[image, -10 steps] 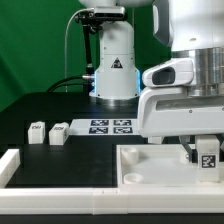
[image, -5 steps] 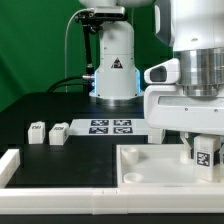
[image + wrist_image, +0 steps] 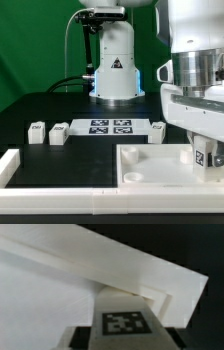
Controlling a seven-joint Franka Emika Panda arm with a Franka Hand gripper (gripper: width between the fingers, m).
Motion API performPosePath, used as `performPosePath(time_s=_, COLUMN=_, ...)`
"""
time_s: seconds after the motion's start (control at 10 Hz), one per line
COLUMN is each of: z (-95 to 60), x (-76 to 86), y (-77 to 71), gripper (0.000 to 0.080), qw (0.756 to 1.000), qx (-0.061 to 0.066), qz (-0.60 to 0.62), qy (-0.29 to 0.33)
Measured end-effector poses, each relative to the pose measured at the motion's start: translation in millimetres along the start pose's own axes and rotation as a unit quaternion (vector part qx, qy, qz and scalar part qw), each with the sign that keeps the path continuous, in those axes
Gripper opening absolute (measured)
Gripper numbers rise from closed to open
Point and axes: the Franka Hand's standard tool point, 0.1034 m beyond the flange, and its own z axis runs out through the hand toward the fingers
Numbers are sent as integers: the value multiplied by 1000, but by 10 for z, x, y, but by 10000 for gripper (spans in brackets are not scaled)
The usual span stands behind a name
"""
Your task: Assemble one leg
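Note:
My gripper is at the exterior view's right, shut on a leg, a small white block with a black-and-white tag facing the camera. It holds the leg upright, low over the right end of the large white panel. In the wrist view the held leg points toward the panel's corner, and its tip is close to or touching the panel's raised edge. The dark fingers flank the leg on both sides of my gripper. Three more legs lie on the black table: two on the left and one by the panel.
The marker board lies flat on the table behind the panel. A white L-shaped rail runs along the front left. The arm's white base stands at the back centre.
My gripper has turned about the upright axis with the leg, almost on the spot. This uncovers the third loose leg beside the marker board.

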Motion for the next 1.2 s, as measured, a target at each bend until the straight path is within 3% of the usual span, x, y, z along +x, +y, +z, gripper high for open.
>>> performPosePath(time_s=0.1, z=4, x=-3, y=3, gripper=348, qw=1000, qx=0, qz=-5, qy=-1)
performPosePath(time_s=0.2, z=3, x=-2, y=3, gripper=532, qw=999, qx=0, qz=-35, qy=0)
performPosePath(time_s=0.3, z=4, x=-10, y=2, gripper=532, qw=999, qx=0, qz=-44, qy=-1)
performPosePath(time_s=0.4, z=2, x=-7, y=-1, gripper=625, qw=996, qx=0, qz=-85, qy=1)
performPosePath(time_s=0.6, z=-8, x=-8, y=-18, gripper=642, qw=976, qx=-1, qz=-216, qy=4)
performPosePath(time_s=0.7, z=-8, x=-10, y=-18, gripper=648, qw=963, qx=-2, qz=-269, qy=5)
performPosePath(time_s=1.2, z=-6, x=-31, y=-20, gripper=649, qw=842, qx=-16, qz=-539, qy=15)
